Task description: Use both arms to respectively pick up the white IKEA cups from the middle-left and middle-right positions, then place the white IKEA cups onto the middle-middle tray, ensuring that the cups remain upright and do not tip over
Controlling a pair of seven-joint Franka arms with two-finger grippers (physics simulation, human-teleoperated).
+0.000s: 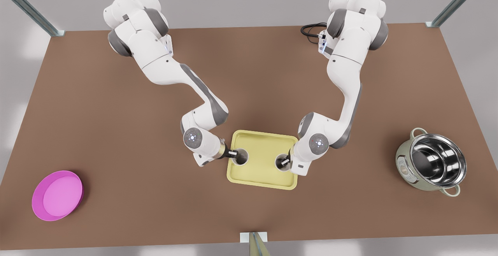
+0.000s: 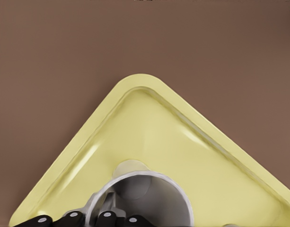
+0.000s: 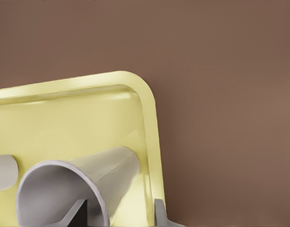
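Observation:
The pale yellow tray point(image 1: 261, 147) lies mid-table. Two white cups stand upright in it. One cup point(image 1: 242, 157) is by the tray's edge on the front view's left. My right gripper point(image 1: 233, 154) is at that cup's rim. In the right wrist view this gripper point(image 3: 118, 208) is open: one finger is inside the cup point(image 3: 104, 170), the other is outside, apart from the wall, over the tray point(image 3: 64, 123). The other cup point(image 1: 281, 162) is at the opposite edge, with my left gripper point(image 1: 287, 159) on its rim. The left wrist view shows that gripper point(image 2: 90, 218) closed on the wall of its cup point(image 2: 152, 201) above the tray point(image 2: 149, 127).
A round magenta bowl point(image 1: 58, 195) sits near the front corner on the front view's left. A shiny steel pot point(image 1: 432, 162) stands at the front view's right. A black cable point(image 1: 311, 30) lies by one arm's base. A metal post point(image 1: 255, 243) rises at the front edge.

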